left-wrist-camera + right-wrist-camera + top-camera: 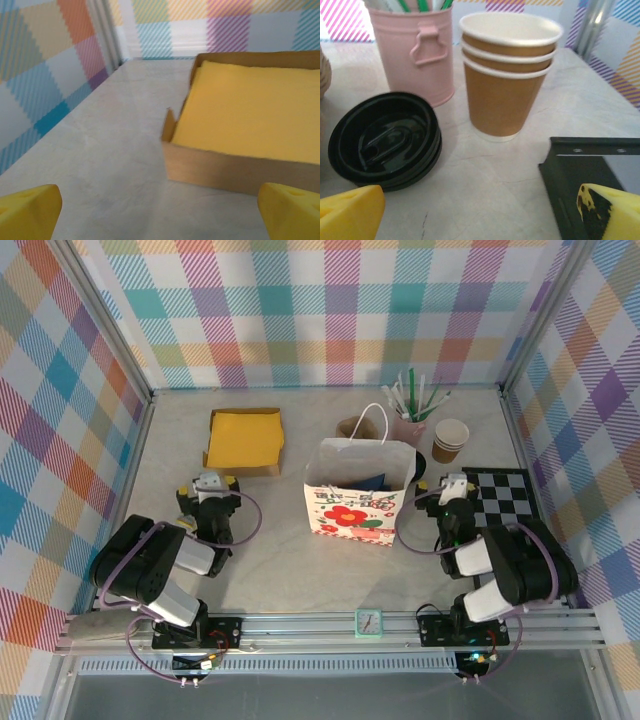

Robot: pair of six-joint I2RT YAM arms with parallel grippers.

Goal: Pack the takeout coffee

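Item: my left gripper (160, 220), jaws spread wide and holding nothing, low over the table (110, 165) near the cardboard box of yellow napkins (250, 110). Item: my right gripper (480, 215), likewise spread and empty, facing a stack of lidless brown cups (507, 80), a pile of black lids (385, 140) and a pink pail (415, 50). Item: white flowered bag (360, 502), upright between my arms; where the takeout coffee stands I cannot tell.
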